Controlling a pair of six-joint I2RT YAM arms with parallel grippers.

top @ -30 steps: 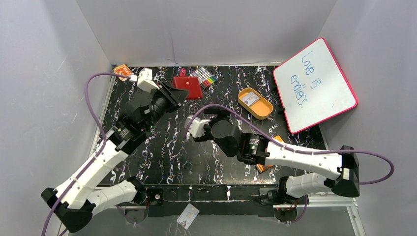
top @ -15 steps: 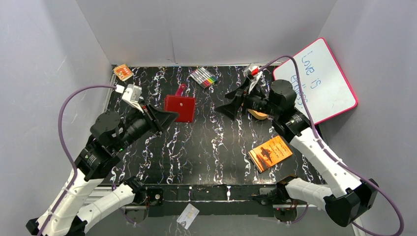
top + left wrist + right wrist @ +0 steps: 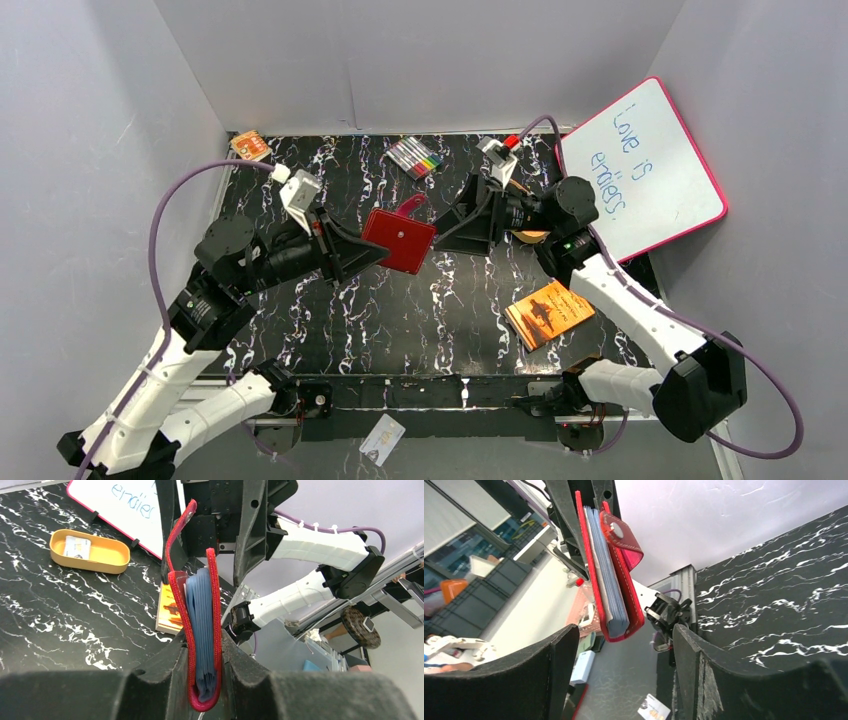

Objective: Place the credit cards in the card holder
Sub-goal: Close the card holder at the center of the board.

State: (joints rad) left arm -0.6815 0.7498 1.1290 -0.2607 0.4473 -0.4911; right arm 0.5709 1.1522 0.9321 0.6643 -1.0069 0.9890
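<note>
**Red wallet (image 3: 400, 240) rising from the back of the table (image 3: 400, 320) to its centre**

Clamping the wallet by its left side edge, the left gripper (image 3: 368, 247) is holding it off the surface, open edge pointing at the right gripper (image 3: 450, 228) and loose tab to the back of the table. That one is arriving from the right, fingers spread wide, just short of it. One card (image 3: 77, 547) is lying in the orange tray (image 3: 117, 562), another (image 3: 382, 440) on the near ledge (image 3: 460, 440).

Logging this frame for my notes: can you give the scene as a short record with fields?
left gripper: shut on card holder, lifted off the table
right gripper: open, facing the holder, not gripping
holder inside: bluish leaves, cards or pockets unclear
credit card: one lies in orange tray
orange booklet: flat on table
</note>
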